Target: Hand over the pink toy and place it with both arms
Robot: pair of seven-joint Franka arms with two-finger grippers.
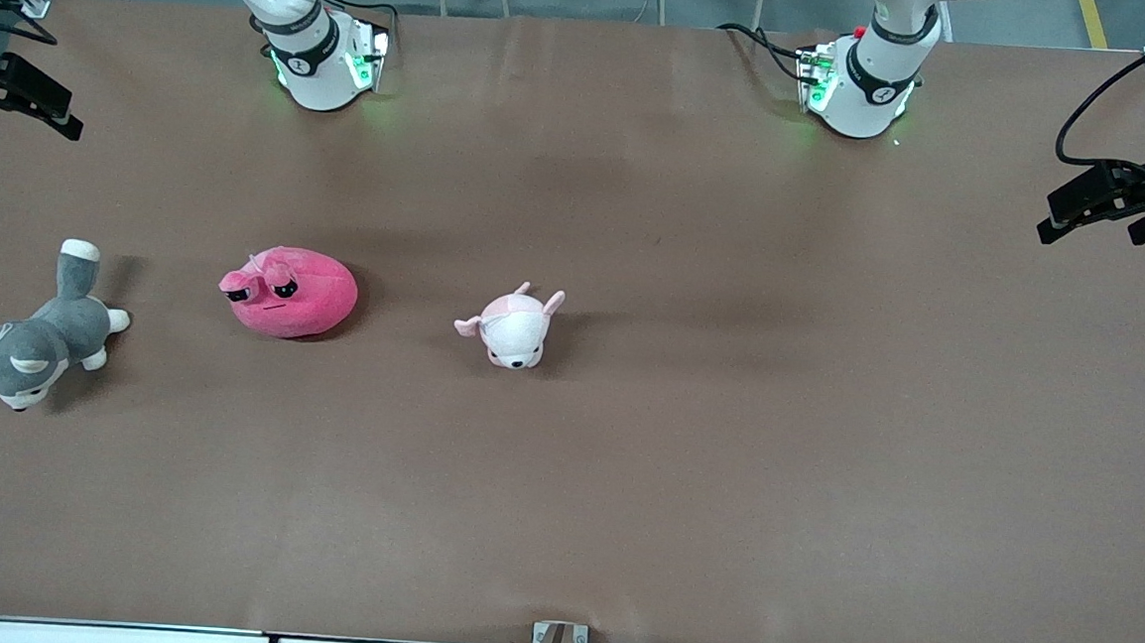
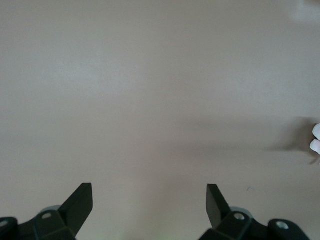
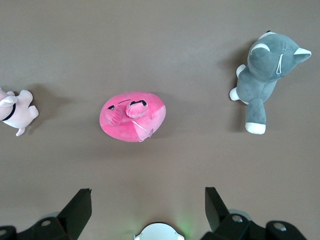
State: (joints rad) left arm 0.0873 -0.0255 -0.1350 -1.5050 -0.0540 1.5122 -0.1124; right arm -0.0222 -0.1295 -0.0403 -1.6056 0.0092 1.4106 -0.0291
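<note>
The pink toy (image 1: 288, 291), a round hot-pink plush with black half-lidded eyes, lies on the brown table toward the right arm's end. It also shows in the right wrist view (image 3: 132, 116). My right gripper (image 3: 148, 200) is open and empty, high over its own end of the table, well apart from the toy. My left gripper (image 2: 150, 197) is open and empty over bare table. In the front view the lower parts of the right arm (image 1: 316, 52) and the left arm (image 1: 870, 81) show; both hands are at the edges of that view.
A pale pink-and-white animal plush (image 1: 514, 328) lies near the table's middle, beside the pink toy. A grey-and-white dog plush (image 1: 35, 333) lies at the right arm's end of the table. My black grippers (image 1: 1127, 196) overhang both table ends.
</note>
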